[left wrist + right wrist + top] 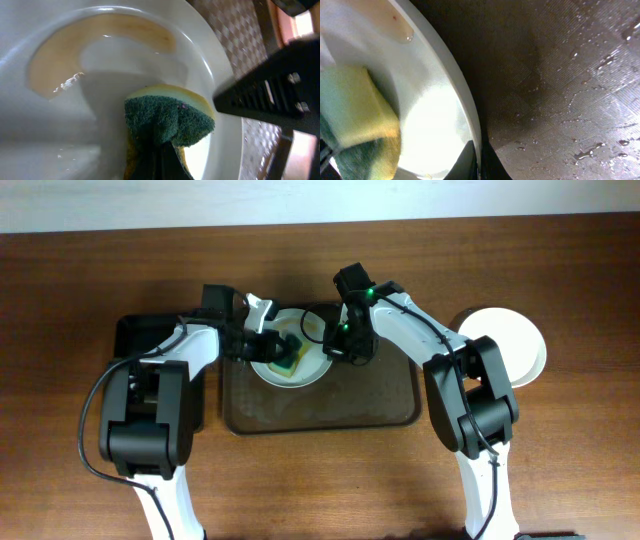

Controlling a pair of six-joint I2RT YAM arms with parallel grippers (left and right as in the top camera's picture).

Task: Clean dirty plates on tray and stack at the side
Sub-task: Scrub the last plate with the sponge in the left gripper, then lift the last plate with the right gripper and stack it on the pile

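Observation:
A white dirty plate [300, 368] sits over the far part of the brown tray [330, 408]. A brown-orange smear [60, 55] curves along its rim. My left gripper [268, 348] is shut on a green and yellow sponge [167, 117] that presses on the plate's inside; the sponge also shows in the right wrist view [355, 120]. My right gripper [338, 345] is shut on the plate's right rim [470, 125], one finger on each side. White plates [512, 345] lie stacked on the table at the right.
A smaller black tray [140, 340] lies at the left, partly under my left arm. The brown tray's floor [570, 100] is wet with water drops.

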